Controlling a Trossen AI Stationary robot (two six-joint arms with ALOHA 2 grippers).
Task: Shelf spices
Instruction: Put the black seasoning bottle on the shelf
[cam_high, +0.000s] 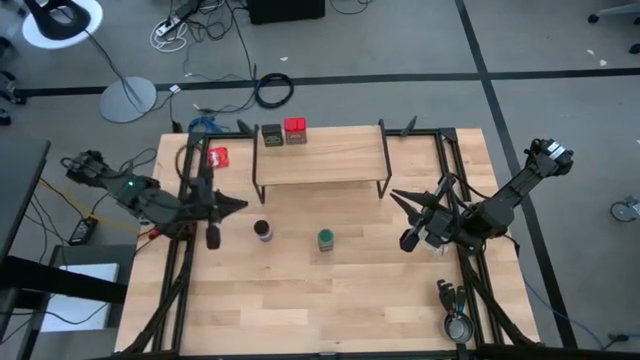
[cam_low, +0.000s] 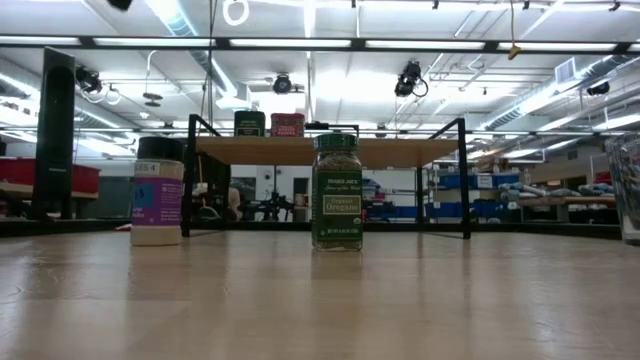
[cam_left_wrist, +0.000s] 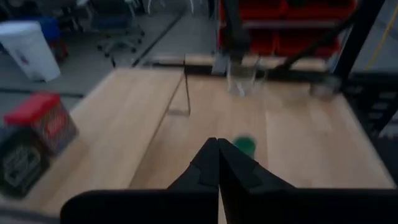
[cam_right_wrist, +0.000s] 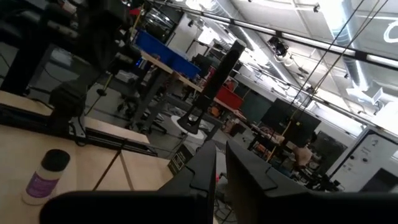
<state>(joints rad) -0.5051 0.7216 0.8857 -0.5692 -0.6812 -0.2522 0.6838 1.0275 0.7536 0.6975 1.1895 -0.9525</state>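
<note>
The shelf (cam_high: 320, 155) stands at the table's far middle, with the dark olive tin (cam_high: 271, 134) and the red tin (cam_high: 295, 130) on the left end of its plank top. The dark-capped jar (cam_high: 263, 231) with a purple label (cam_low: 157, 190) and the green jar (cam_high: 326, 239) (cam_low: 337, 190) stand upright on the table, on the shelf's near side. My left gripper (cam_high: 213, 236) (cam_left_wrist: 217, 163) hovers just left of the dark jar, shut and empty. My right gripper (cam_high: 408, 240) (cam_right_wrist: 220, 163) hangs right of the green jar, its fingers a narrow gap apart and holding nothing.
A flat red-and-white packet (cam_high: 218, 156) lies on the table left of the shelf. A set of black-handled metal scoops sits at the near right corner. Black frame rails (cam_high: 185, 260) run along both table sides. Bare wood lies on the near side of the jars.
</note>
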